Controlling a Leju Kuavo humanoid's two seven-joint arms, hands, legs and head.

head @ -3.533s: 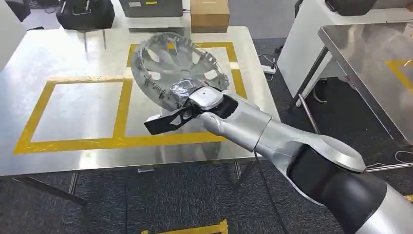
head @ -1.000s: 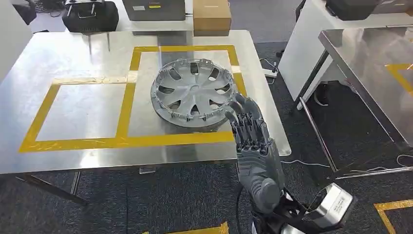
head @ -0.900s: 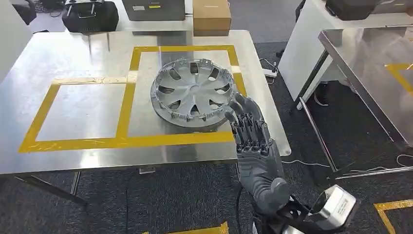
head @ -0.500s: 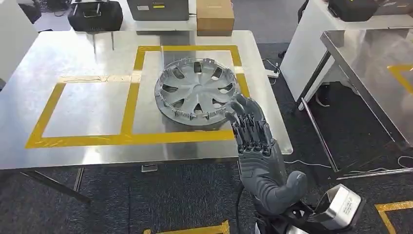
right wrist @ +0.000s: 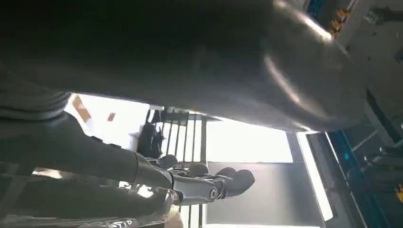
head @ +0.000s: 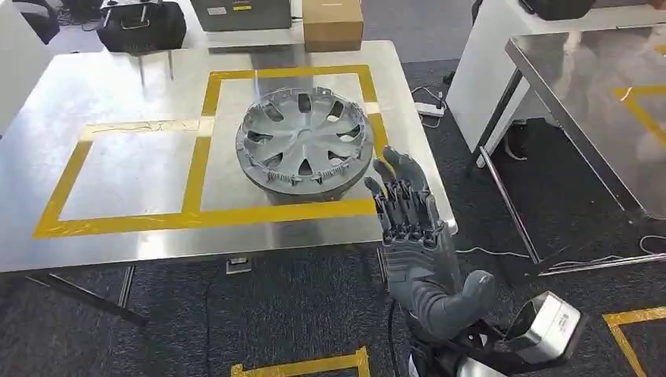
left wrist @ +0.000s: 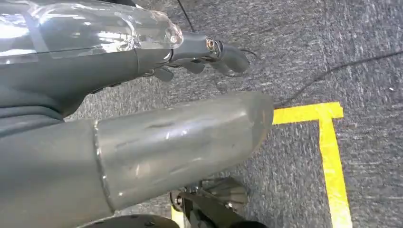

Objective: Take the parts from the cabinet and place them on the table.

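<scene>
Hubcap: the silver hubcap [head: 305, 141] lies flat on the steel table [head: 118, 86], inside the yellow-taped square [head: 210, 86].
Right hand: the right hand [head: 412, 236] is released, fingers spread, holding nothing, at the hubcap's 4 o'clock.
Left hand: the left hand [left wrist: 209, 52] is empty, fingers loosely apart, above carpet.

No legible text — small label on grey case [head: 236, 9] at table's far edge too blurred.

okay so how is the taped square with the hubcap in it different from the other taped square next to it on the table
The right square holds the grey hubcap, while the left square has only bare metal inside. The right one reaches further toward the table's far edge; the left one stops short. Both are outlined in yellow tape and share one taped side.
</scene>
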